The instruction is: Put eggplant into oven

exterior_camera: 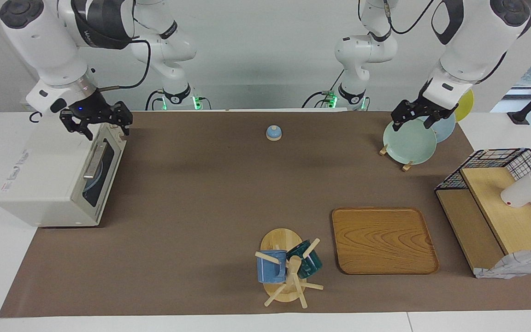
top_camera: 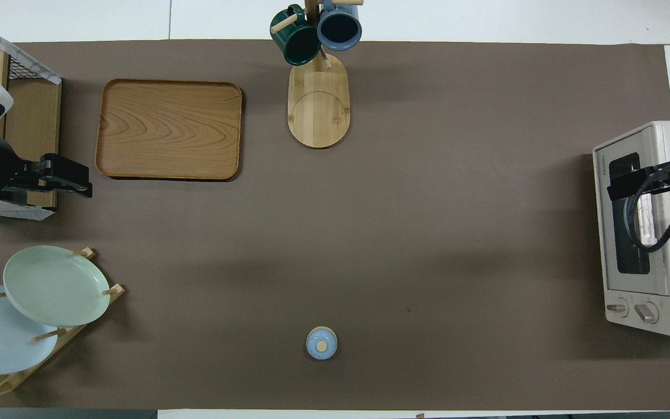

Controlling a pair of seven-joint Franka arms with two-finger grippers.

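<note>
— Right gripper (exterior_camera: pixel 96 123): status?

— Spread and empty. It hangs over the top front edge of the toaster oven (exterior_camera: pixel 49 184), just above the door's upper rim. On the facing view's clock face the oven stands at nine o'clock of the table.

— The door?

— Shut. The silver bar handle (exterior_camera: pixel 95 160) lies flat against the dark glass, untouched.

— Location of the eggplant?

— Not found in either view. It is not on the wooden tray (exterior_camera: pixel 383 240) at five o'clock, nor on the brown mat, nor in a gripper. Whether it lies inside cannot be told through the glass.

— Left gripper (exterior_camera: pixel 414 117)?

— Waiting over the bare mat beside the end of the wooden shelf, carrying nothing. It is spread.

— Which step is in hand, in your judgement?

— Work at the door. With the eggplant unseen, I cannot certify it as loaded.

— Next move?

— If the door is to be opened, the right gripper must drop onto the handle, close across the bar and swing the door outward toward three o'clock. The mat in front of it is bare.
</note>
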